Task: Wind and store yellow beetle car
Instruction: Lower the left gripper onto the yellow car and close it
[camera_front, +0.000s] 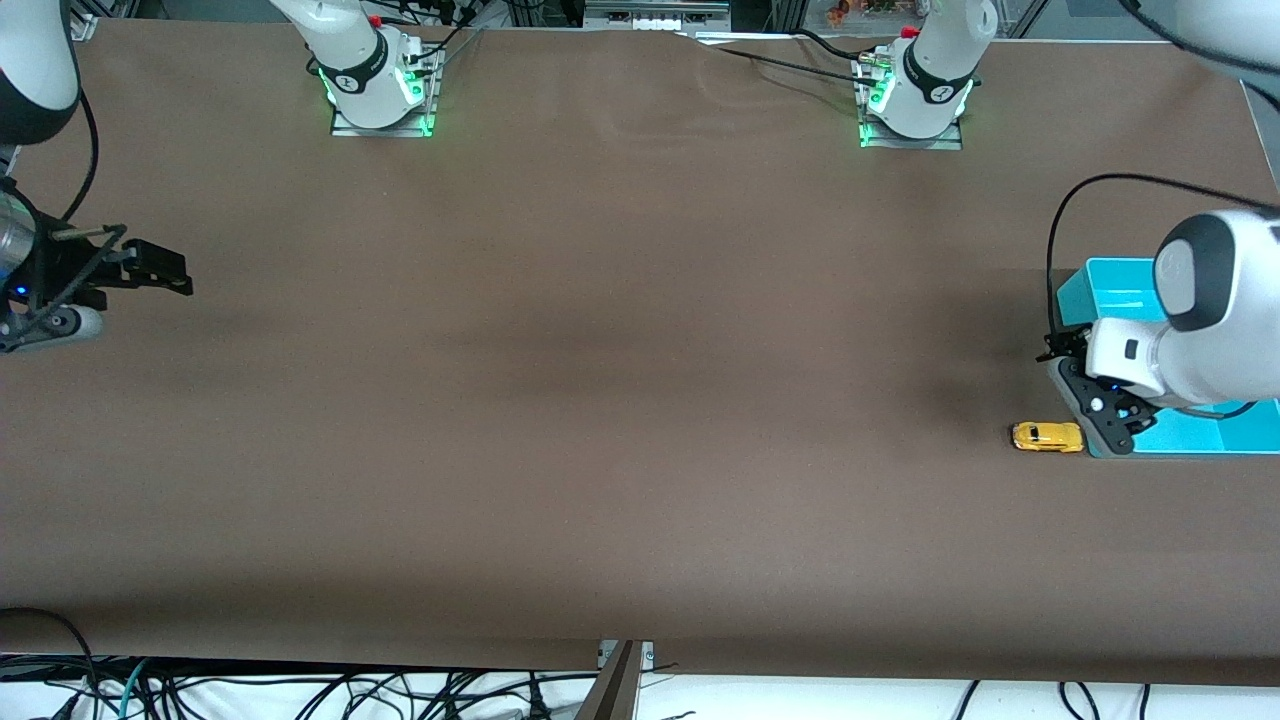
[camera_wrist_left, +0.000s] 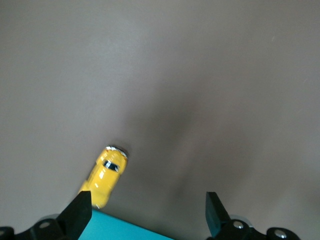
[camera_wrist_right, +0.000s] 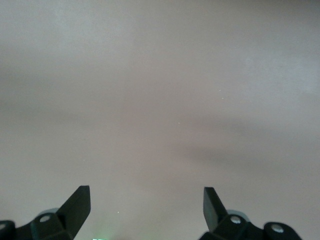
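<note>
The yellow beetle car (camera_front: 1047, 437) stands on the brown table at the left arm's end, right beside the teal bin (camera_front: 1210, 438). My left gripper (camera_front: 1090, 400) hangs open and empty over the bin's corner next to the car. In the left wrist view the car (camera_wrist_left: 106, 175) lies close to one finger (camera_wrist_left: 80, 211), outside the gap of the gripper (camera_wrist_left: 148, 212), with the bin's edge (camera_wrist_left: 125, 231) below it. My right gripper (camera_front: 165, 268) waits open and empty over the table at the right arm's end; its wrist view shows the gripper (camera_wrist_right: 146, 207) over bare table.
The left arm's white wrist (camera_front: 1210, 300) hides most of the bin's inside. The arm bases (camera_front: 380, 90) (camera_front: 915, 100) stand along the table's edge farthest from the front camera. Cables hang below the nearest edge.
</note>
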